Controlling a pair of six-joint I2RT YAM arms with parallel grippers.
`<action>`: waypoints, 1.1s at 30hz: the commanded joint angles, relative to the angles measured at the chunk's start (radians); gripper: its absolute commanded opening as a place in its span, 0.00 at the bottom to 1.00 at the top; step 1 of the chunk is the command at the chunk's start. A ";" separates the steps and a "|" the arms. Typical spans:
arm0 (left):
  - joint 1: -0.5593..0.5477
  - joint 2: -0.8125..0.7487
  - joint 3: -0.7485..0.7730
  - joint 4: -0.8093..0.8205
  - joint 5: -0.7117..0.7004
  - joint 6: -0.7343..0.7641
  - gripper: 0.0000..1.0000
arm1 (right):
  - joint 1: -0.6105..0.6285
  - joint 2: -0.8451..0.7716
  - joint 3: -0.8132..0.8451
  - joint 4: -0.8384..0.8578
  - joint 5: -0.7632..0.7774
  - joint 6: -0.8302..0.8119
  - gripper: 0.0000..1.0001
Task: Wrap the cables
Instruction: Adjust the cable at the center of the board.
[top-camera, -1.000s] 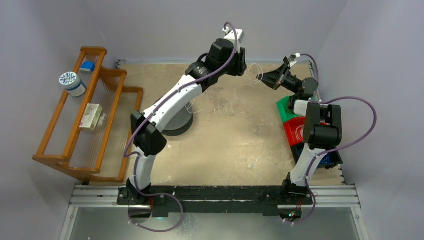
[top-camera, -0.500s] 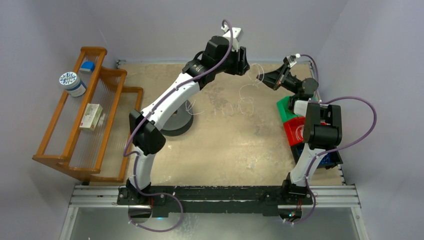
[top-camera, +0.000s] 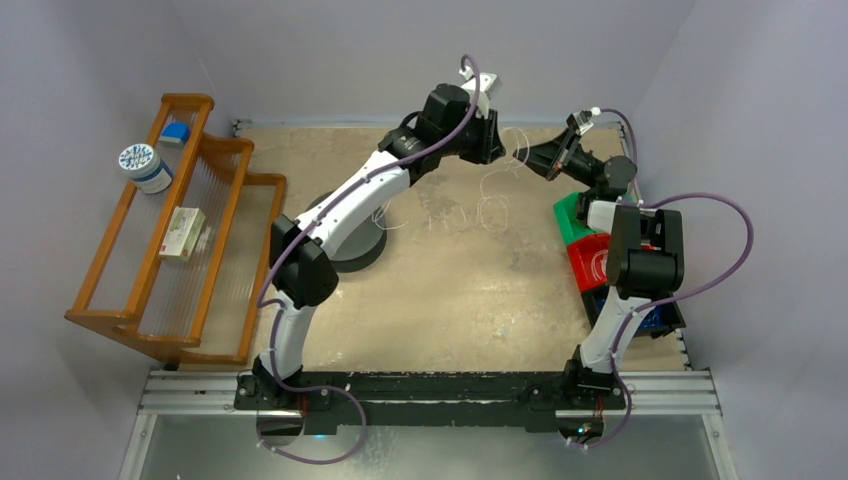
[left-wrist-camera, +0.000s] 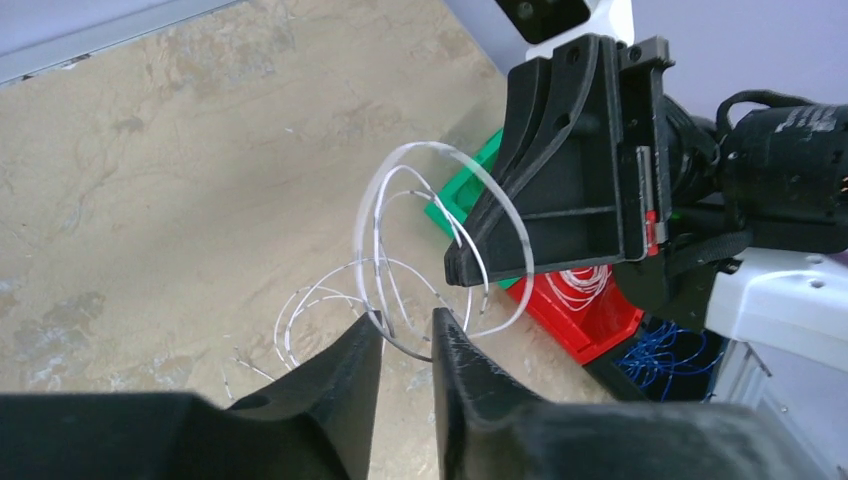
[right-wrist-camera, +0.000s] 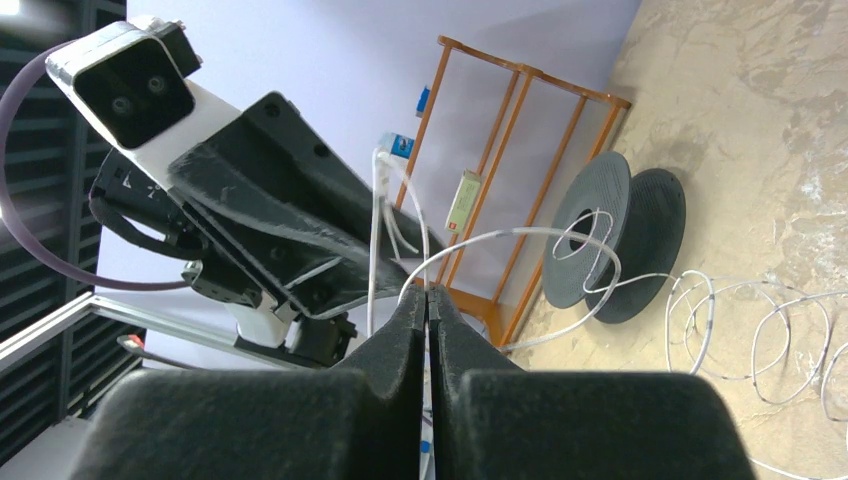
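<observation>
The cable (top-camera: 488, 205) is a thin whitish wire lying in loose loops on the table and rising to both grippers at the back. My right gripper (top-camera: 528, 157) is shut on it; in the right wrist view the wire comes out of the closed fingertips (right-wrist-camera: 428, 290) and curls off as a loop (right-wrist-camera: 500, 237). My left gripper (top-camera: 497, 150) sits just left of the right one. In the left wrist view its jaws (left-wrist-camera: 405, 335) stand a little apart, and a strand of the raised loop (left-wrist-camera: 420, 147) crosses the gap between the tips.
A black spool (top-camera: 350, 245) stands on the table under the left arm. Green (top-camera: 570, 215) and red (top-camera: 588, 265) bins and a dark bin with blue wire (top-camera: 655, 318) line the right edge. A wooden rack (top-camera: 170, 240) stands on the left.
My left gripper has moved right, close to the right gripper. The cable loops between them have shifted only slightly right. The right arm has held still.
</observation>
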 joint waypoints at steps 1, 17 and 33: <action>-0.008 0.010 -0.004 0.036 0.000 -0.016 0.12 | -0.003 -0.045 0.005 0.555 -0.006 0.005 0.03; -0.009 -0.007 0.074 0.006 -0.272 0.091 0.00 | -0.107 -0.288 0.304 -1.457 0.136 -1.492 0.52; -0.061 -0.059 -0.016 0.013 -0.145 0.232 0.00 | 0.110 -0.472 0.311 -1.519 0.473 -2.102 0.63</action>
